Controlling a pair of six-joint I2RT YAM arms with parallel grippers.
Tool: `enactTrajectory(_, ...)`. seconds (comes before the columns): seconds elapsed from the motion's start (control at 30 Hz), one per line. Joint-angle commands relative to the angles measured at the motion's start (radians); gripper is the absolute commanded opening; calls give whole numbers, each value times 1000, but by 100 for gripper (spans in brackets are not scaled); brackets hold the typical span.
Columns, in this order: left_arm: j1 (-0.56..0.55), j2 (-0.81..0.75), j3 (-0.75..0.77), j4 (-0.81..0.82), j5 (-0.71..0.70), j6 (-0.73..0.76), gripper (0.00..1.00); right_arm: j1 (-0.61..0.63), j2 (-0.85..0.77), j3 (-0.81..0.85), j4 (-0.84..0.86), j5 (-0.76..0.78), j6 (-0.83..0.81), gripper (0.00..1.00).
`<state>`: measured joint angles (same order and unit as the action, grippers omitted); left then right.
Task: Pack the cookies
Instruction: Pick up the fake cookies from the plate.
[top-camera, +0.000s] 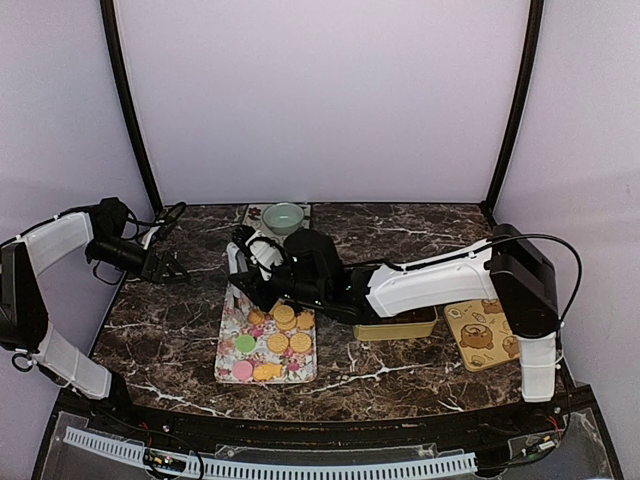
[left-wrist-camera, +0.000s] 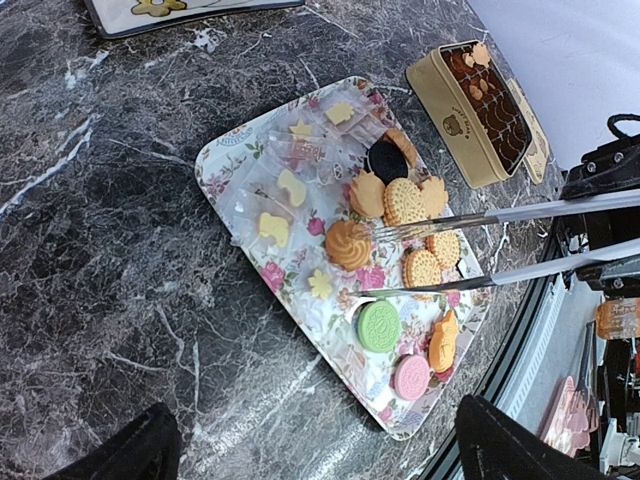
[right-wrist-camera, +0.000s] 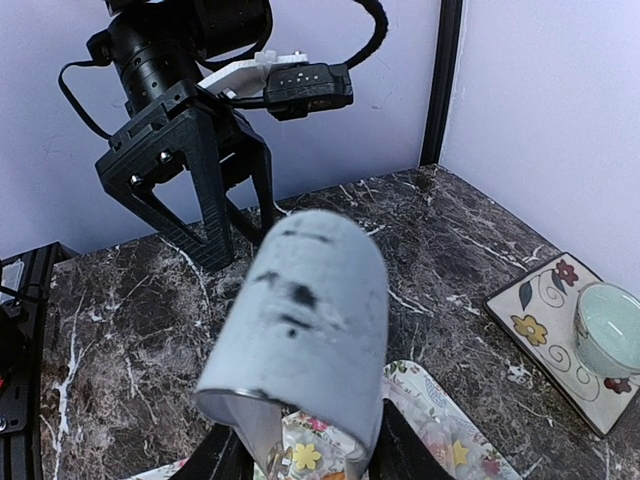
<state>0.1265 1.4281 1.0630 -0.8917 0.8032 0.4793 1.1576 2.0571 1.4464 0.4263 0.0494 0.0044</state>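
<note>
Well, the dark marble table (top-camera: 170, 330) fills the middle of the overhead view. The right arm (top-camera: 430, 280) stretches from the lower right toward the centre. The right gripper (top-camera: 250, 272) is clamped on a pair of metal tongs (left-wrist-camera: 500, 215), with one finger on the outside of each blade at the right edge of the left wrist view. A pale sleeve (right-wrist-camera: 300, 320) over the tongs' handle end fills the middle of the right wrist view.

The left arm (top-camera: 60, 240) sits at the left edge of the overhead view. Its left gripper (right-wrist-camera: 235, 235) is spread wide, holds nothing and hangs off to the tray's left.

A flowered tray (left-wrist-camera: 235, 165) lies at centre, with a gold tin (left-wrist-camera: 450, 125) just to its right in the overhead view and a bear-print lid (top-camera: 480, 335) further right. A saucer (right-wrist-camera: 540, 310) with a pale green cup (right-wrist-camera: 610, 330) stands at top centre.

The cookies (left-wrist-camera: 405, 200) lie on the tray, mostly toward the lower right in the left wrist view. Most are golden, with one green, one pink and one dark. A few golden pieces sit in the tin. The tong tips hang over a golden swirl cookie (left-wrist-camera: 348, 245), and I cannot tell whether they touch it.
</note>
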Motion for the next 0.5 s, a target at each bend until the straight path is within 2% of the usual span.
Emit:
enactTrajectory(0.0,7,-29,-8,-27,12,13,98,-5,-15,-9,44,33,-33,38)
enactTrajectory(0.47,7,-28,-8,-28,16,16,98,-9,-43,-5,63,21,-30,38)
